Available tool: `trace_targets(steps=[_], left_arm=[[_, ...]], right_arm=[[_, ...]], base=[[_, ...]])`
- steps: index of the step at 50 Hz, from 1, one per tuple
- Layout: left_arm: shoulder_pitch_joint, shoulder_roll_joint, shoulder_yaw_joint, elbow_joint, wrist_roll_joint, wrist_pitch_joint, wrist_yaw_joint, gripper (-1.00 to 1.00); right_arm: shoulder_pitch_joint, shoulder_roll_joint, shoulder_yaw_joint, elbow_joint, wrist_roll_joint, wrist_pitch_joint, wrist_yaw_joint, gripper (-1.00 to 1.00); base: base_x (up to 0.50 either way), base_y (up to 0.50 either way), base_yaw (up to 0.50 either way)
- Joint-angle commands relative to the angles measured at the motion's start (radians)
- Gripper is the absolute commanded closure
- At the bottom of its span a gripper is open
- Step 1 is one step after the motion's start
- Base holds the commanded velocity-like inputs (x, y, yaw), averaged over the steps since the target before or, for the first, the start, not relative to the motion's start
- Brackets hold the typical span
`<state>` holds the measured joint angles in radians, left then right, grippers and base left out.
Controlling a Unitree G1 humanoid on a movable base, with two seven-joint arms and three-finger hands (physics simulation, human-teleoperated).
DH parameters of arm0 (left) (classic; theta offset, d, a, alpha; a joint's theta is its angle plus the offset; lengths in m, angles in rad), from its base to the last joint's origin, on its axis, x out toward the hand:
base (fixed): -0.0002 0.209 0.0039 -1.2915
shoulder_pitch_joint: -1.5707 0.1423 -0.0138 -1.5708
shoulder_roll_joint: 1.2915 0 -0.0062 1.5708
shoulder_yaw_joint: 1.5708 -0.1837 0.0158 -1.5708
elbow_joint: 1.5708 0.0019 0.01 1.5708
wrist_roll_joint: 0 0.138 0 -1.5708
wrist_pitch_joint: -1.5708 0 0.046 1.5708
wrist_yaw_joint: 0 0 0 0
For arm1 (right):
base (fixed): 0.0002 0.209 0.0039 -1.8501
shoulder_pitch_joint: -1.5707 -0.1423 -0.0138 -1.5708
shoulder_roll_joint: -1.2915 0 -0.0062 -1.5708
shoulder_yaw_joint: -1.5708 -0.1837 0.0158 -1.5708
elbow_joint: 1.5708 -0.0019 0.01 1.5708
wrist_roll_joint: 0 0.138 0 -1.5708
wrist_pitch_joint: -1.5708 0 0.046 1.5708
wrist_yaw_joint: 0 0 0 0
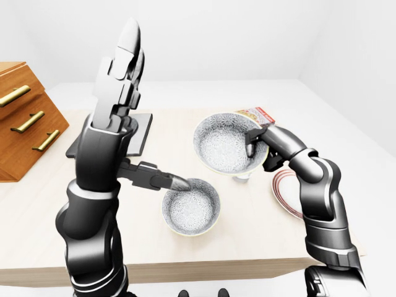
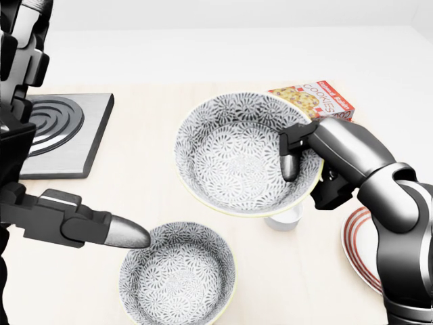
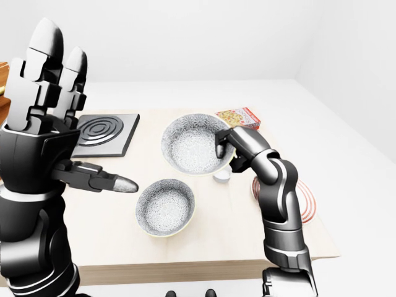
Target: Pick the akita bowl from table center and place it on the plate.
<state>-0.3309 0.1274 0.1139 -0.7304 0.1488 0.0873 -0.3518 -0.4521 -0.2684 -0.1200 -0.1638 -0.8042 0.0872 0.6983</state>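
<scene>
My right hand (image 2: 298,157) is shut on the right rim of a patterned grey-and-white akita bowl (image 2: 233,152). It holds the bowl tilted above the table, in the middle of the head view. A red-ringed white plate (image 2: 357,256) lies to the bowl's lower right, partly hidden behind my right forearm. A second, similar bowl (image 2: 177,277) rests on the table at the bottom of the head view. My left hand (image 1: 145,111) is raised at the left and open, its fingers upright and its thumb pointing over that second bowl without touching it.
A small white cup (image 2: 284,220) stands under the held bowl's edge. A cookie box (image 2: 318,100) lies beyond it. A grey burner plate (image 2: 61,132) sits at the left, and a wooden drawer chest (image 1: 25,120) stands further left. The table's near edge (image 1: 216,266) runs along the bottom.
</scene>
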Motion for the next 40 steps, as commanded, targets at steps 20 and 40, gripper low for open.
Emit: trace_targets(steps=[20,40], left_arm=[[0.077,0.000,-0.007,-0.037,-0.039,0.000,0.072,-1.00],[0.063,-0.004,-0.018,-0.015,-0.031,0.000,0.071,-1.00]], right_arm=[[0.277,-0.100,-0.257,-0.134,0.266,0.000,-0.060,1.00],[0.332,-0.127,-0.341,-0.056,0.282,0.000,-0.114,1.00]], base=[[0.00,0.00,0.00],[0.00,0.00,0.00]])
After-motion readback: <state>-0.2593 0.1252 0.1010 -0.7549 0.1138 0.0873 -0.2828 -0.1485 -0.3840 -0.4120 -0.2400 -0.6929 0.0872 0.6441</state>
